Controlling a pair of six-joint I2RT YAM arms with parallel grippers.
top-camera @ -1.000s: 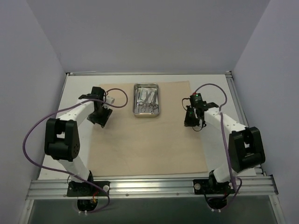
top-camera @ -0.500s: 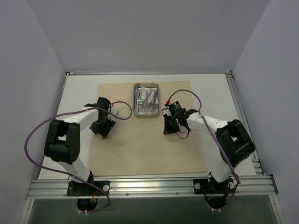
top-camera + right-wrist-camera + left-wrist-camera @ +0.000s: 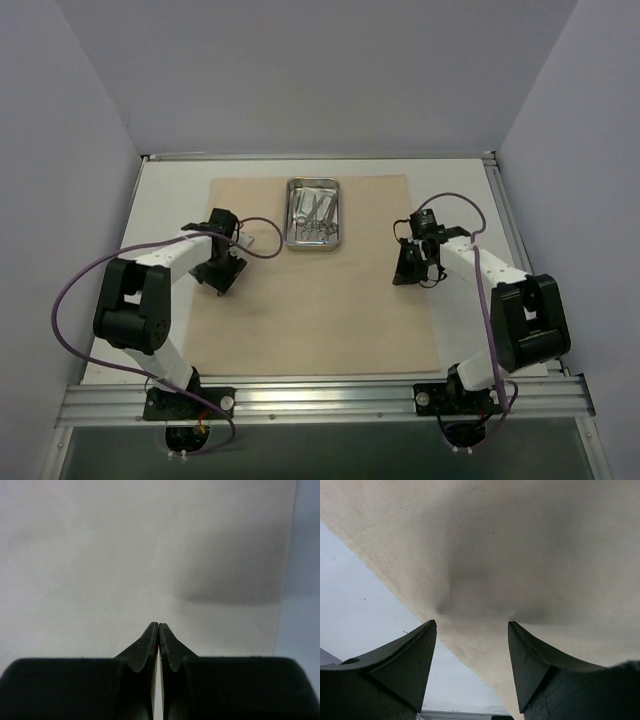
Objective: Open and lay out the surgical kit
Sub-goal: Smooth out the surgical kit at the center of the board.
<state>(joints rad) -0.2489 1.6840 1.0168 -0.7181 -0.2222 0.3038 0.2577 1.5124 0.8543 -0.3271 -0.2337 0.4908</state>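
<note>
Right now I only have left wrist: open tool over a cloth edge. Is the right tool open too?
Observer: No. The right tool is shut, over the cloth near its right edge.
Operator: Holding anything?
Observer: Nothing shows in it.
Operator: Where's the tray?
Observer: The tray sits on the cloth's far middle, farther out than both tools, with instruments inside.

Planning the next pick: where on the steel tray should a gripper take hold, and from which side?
Likely its left long rim, from above, straddling the wall. The steel tray has thin upright walls, clamps lie loose inside, and the open left gripper is on that side.
</note>
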